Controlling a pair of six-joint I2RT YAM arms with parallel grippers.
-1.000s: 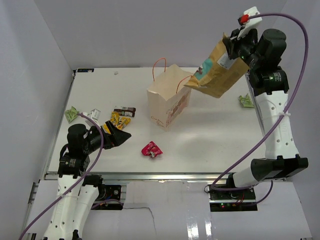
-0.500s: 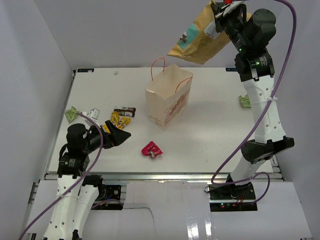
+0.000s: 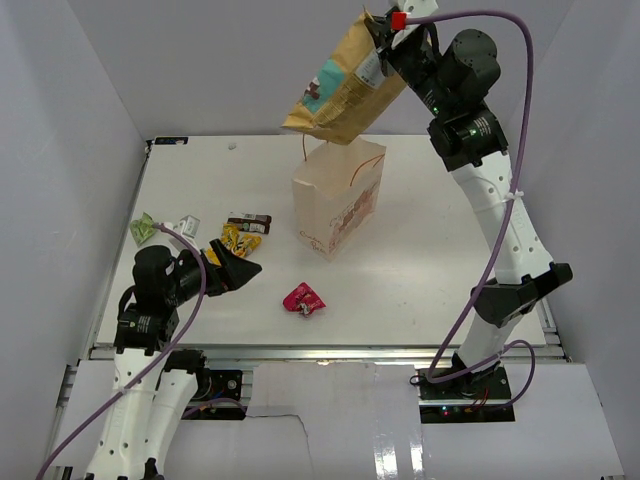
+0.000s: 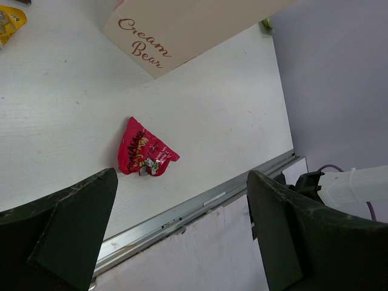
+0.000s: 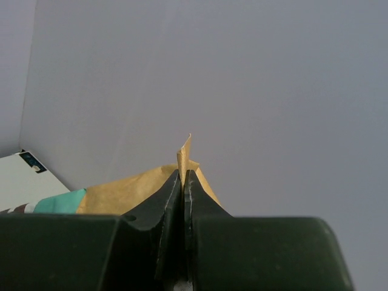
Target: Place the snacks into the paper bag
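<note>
My right gripper [image 3: 385, 42] is shut on the top edge of the large tan bag [image 3: 336, 86] with the green label and holds it high in the air, above the mouth of the cream paper bag [image 3: 337, 203]. In the right wrist view the tan bag [image 5: 130, 189] is pinched between my shut fingers [image 5: 171, 200]. My left gripper [image 3: 238, 272] is open and empty, low at the near left. The red-pink wrapper [image 3: 303, 298] lies near the front edge and also shows in the left wrist view [image 4: 144, 154]. The yellow packet [image 3: 240, 240] and the dark bar [image 3: 249, 220] lie left of the paper bag.
Small green and white packets [image 3: 163, 227] lie at the far left. Another green packet is hidden behind my right arm. White walls enclose the table [image 3: 420, 260]. The metal front rail [image 4: 200, 206] runs along the near edge.
My right arm has swung the tan bag up and to the left, from beside the paper bag to above its mouth. The left arm has not moved.
</note>
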